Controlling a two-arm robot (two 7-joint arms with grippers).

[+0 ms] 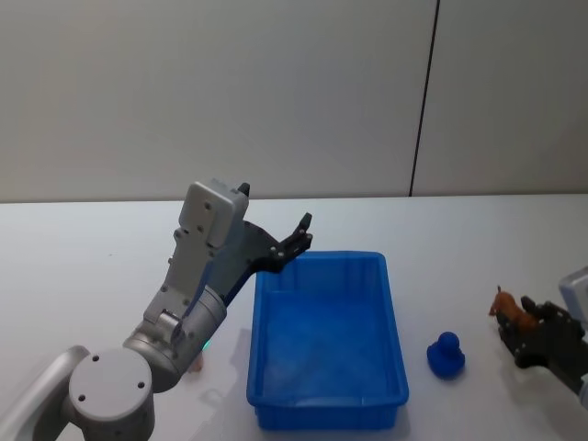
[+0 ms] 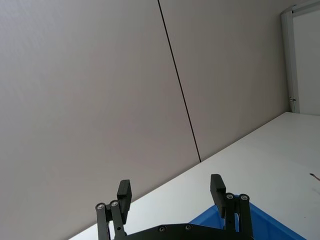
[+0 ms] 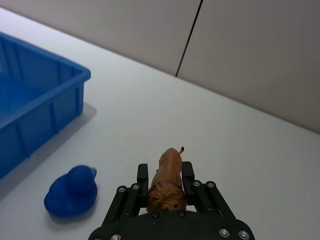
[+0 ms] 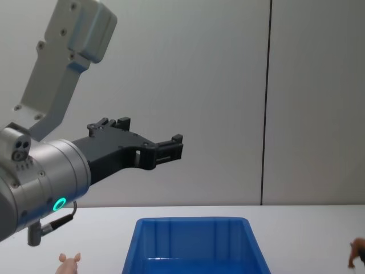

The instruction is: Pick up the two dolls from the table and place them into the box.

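Pinching the brown doll (image 3: 168, 186) round its body, the right gripper (image 3: 165, 169) sits right of the box (image 1: 327, 412). The doll looks light and rigid. The pink doll (image 4: 69, 263) stands left of the box. Beyond, the left gripper (image 2: 170, 186) hovers, spread and empty.

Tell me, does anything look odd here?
Nothing spilled or broken. The left gripper hangs open and empty above the box's edge while the pink pig stands on the table beside it. A blue duck sits between box and right gripper, which holds a brown animal.
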